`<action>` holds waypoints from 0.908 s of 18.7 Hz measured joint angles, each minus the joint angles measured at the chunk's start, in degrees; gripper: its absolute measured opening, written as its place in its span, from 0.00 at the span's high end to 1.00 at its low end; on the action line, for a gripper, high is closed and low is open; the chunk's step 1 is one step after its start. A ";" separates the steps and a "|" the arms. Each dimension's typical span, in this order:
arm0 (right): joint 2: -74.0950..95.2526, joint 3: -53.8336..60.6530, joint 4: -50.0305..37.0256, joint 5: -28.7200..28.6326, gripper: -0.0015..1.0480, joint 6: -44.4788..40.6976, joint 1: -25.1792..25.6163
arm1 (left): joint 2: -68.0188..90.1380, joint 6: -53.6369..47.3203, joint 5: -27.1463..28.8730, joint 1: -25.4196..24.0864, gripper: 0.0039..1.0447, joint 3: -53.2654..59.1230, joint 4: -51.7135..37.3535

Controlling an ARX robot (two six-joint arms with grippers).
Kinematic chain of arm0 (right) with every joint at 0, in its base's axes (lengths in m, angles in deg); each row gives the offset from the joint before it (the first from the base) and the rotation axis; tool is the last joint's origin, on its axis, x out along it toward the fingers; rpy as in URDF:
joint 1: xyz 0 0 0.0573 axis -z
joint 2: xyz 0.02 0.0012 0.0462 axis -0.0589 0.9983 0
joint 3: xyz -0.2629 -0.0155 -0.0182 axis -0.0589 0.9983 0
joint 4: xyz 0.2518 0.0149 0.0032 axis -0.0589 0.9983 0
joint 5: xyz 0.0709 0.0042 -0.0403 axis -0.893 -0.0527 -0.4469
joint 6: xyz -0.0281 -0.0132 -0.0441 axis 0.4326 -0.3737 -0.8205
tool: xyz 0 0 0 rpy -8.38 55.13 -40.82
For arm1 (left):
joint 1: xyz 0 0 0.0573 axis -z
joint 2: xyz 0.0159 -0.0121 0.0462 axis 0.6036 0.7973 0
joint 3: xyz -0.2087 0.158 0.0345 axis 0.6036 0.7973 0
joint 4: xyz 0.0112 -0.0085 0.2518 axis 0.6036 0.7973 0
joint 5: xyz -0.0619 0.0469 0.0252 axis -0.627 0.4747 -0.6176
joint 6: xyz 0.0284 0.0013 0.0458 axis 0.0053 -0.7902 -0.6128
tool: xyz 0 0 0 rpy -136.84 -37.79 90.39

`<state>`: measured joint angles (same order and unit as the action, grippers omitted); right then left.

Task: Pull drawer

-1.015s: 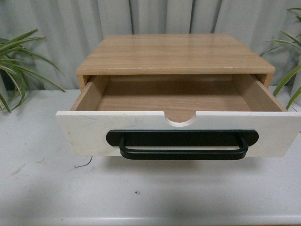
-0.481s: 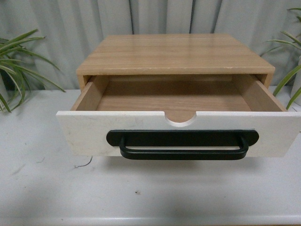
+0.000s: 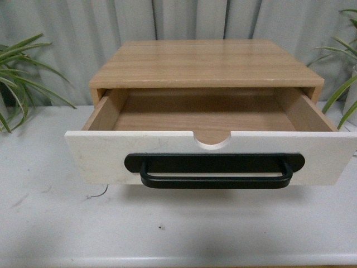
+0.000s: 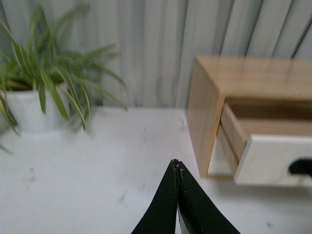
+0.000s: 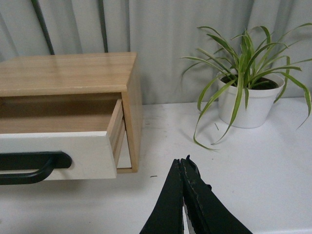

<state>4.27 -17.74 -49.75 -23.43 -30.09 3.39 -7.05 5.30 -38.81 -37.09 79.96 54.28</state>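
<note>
The drawer (image 3: pixel 212 162) stands well out of its wooden cabinet (image 3: pixel 206 62), its white front hanging over the table (image 3: pixel 56 223) toward six o'clock in the front view, the light wood floor bare and the black bar handle (image 3: pixel 215 170) untouched. To my eye the pull looks as good as done, so the risks now lie in overdoing it. One more tug could bring the box right off its runners (I cannot see any stop inside), and the front would drop onto the table. A pull taken off-centre on that long handle could also skew the drawer and jam it, or drag the whole light cabinet forward.

Neither arm shows in the front view. The left gripper (image 4: pixel 176 163) hovers low over the table at about nine o'clock of the cabinet, fingertips pressed together with nothing between them, the leafy plant (image 4: pixel 44 92) in its white pot beyond it. The right gripper (image 5: pixel 181 162) is posed the same way at about three o'clock, closed tight and empty, near the other potted plant (image 5: pixel 246 83). Both hang clear of the drawer, touching nothing.
</note>
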 joint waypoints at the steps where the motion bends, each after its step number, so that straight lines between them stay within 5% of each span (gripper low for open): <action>1: 0.00 0.00 -0.39 -0.04 0.98 0.00 0.00 | 0.11 0.00 0.04 0.00 0.99 -0.42 0.24; 11: -0.11 0.00 -0.44 -0.04 0.98 -0.04 0.00 | 0.07 0.02 0.02 -0.02 0.96 0.02 1.05; 17: -0.11 0.00 -0.44 -0.04 0.53 -0.09 0.00 | 0.07 0.02 0.02 -0.02 0.49 0.02 1.05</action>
<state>4.16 -17.74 -50.19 -23.48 -30.17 3.39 -6.98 5.32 -38.78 -37.12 79.98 55.33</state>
